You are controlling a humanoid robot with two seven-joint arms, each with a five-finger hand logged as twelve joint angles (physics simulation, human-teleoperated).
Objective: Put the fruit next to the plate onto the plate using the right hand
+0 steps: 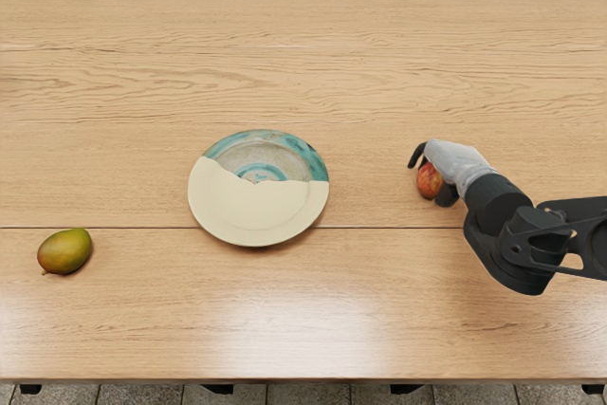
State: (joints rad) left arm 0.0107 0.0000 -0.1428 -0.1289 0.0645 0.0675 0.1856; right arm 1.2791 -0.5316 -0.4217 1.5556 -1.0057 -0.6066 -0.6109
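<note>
Where the right arm [517,234] comes in from the picture's right edge, low over the near half of the desk [303,64], its dark forearm ends in a pale grey right hand [448,170] that reaches toward the left. That hand is closed around a small red fruit [429,180]: the grey back of the hand arches over the fruit's top and right side, a dark fingertip hooks down at its upper left, and another dark finger part shows just below and to the right of it. Only the fruit's left face, red with a yellowish patch, shows past the fingers. Whether the fruit rests on the wood or is raised a little off it cannot be told from this view.

The fruit and the hand sit to the right of the plate [204,204], well apart from it, with bare wood between them. The plate lies near the desk's middle, round and shallow, cream on its near half and teal with grey rings on its far half. A mango [64,250], green shading to orange, lies far off at the left, nearer the front edge than the plate and apart from it. A seam in the wood runs across the desk just behind the mango and under the plate's near rim.
</note>
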